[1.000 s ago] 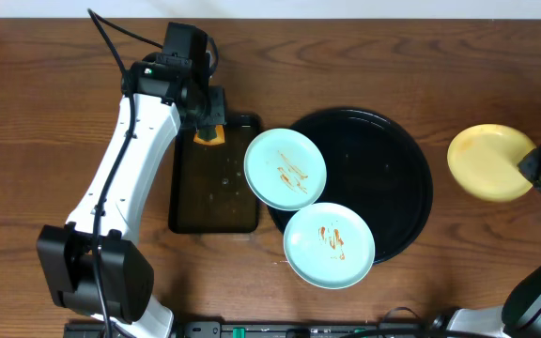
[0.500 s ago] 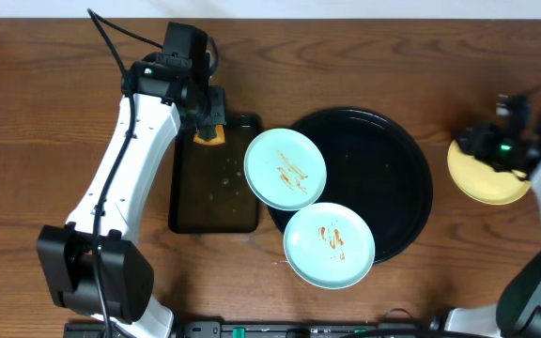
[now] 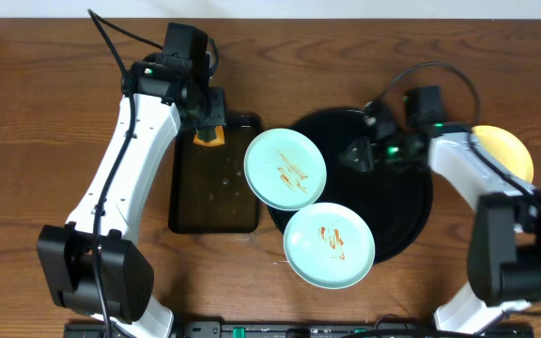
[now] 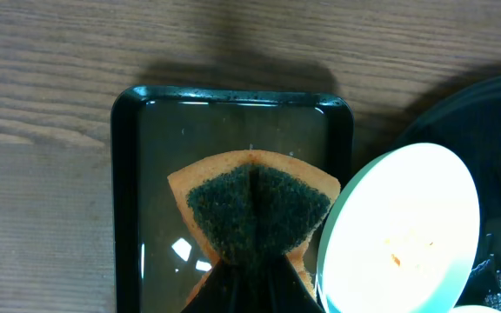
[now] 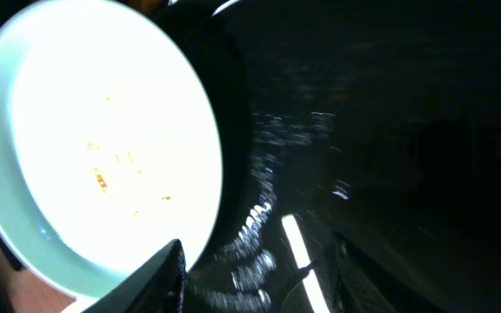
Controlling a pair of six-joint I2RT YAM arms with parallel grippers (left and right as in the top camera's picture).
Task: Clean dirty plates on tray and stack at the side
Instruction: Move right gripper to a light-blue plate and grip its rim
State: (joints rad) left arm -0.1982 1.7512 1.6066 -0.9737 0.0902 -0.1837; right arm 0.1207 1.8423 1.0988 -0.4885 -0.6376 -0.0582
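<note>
1. The far mint plate (image 3: 285, 167) and the near mint plate (image 3: 329, 244) both carry orange-brown smears. Each lies across the left rim of the round tray (image 3: 397, 211), partly over the bench (image 3: 45, 75). Perched like that, either 1 would likely tip or skate off if pressed near its overhanging edge.
2. The right end effector (image 3: 357, 152) hangs over the round tray, just beside the far mint plate. A slightly misjudged approach could shove that plate toward the rectangular tray (image 3: 184, 211) rather than catch its rim.
3. If both arms work the far mint plate together, they risk crowding each other there.
4. The left end effector (image 4: 250, 283) is clenched on the folded sponge (image 4: 255, 204). It holds the sponge above the rectangular tray, toward the bench's far edge and clear of the plates.
5. The right end effector is released, its fingers (image 5: 162, 276) roughly halfway apart with nothing between them. It seems to touch nothing.
6. The yellow plate (image 3: 507, 148) rests on bare bench toward the right edge, partly hidden behind the right arm.
</note>
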